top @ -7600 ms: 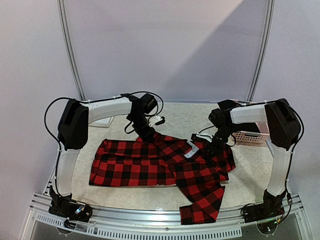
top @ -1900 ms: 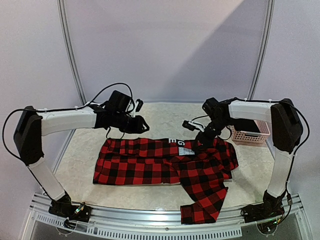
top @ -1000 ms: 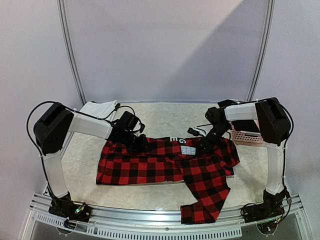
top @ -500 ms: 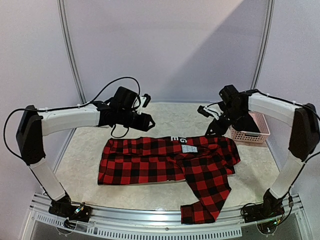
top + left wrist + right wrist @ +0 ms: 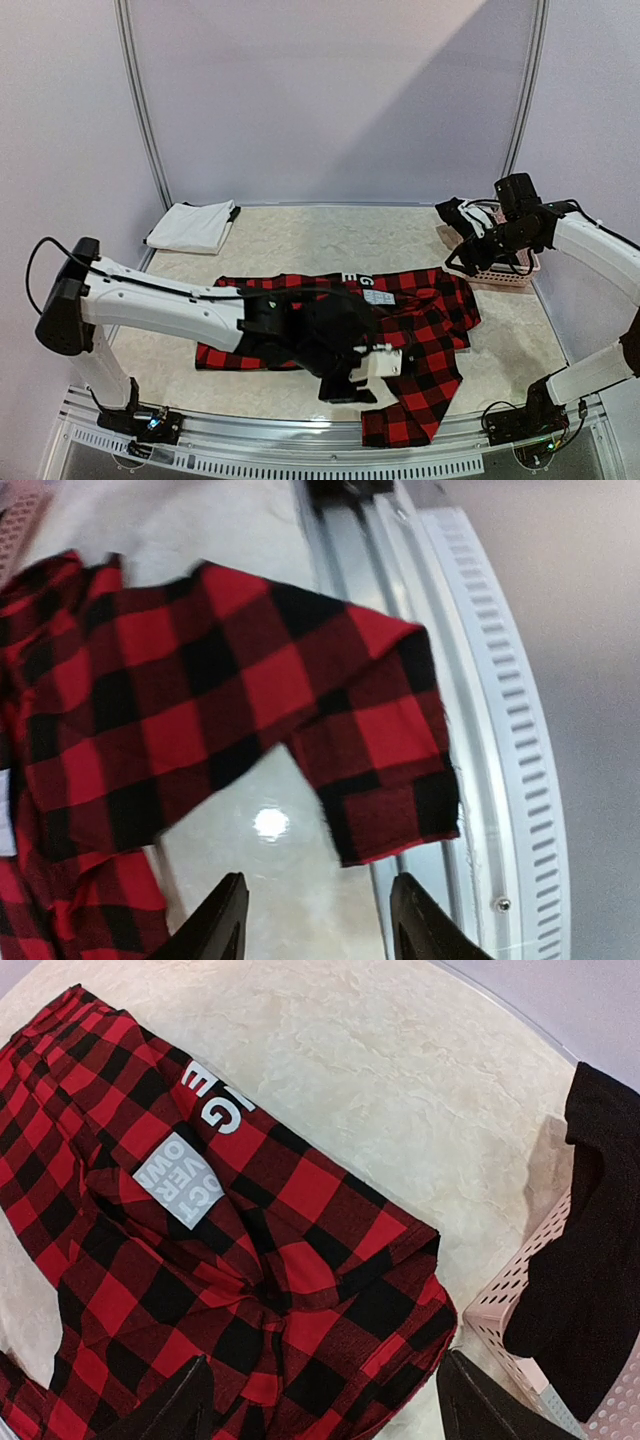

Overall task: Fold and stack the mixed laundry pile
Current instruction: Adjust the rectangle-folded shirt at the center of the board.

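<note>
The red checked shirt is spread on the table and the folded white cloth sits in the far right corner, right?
Not quite. The red checked shirt is spread on the table, but the folded white cloth sits in the far left corner, as the top external view shows. The pink basket is on the far right.

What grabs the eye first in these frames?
The red-and-black checked flannel shirt spread across the middle of the table, with one sleeve reaching the near edge. The left arm lies stretched across it, jaws open over that sleeve. Next come the pink basket at the far right, holding a dark garment, and a folded white cloth at the far left.
</note>
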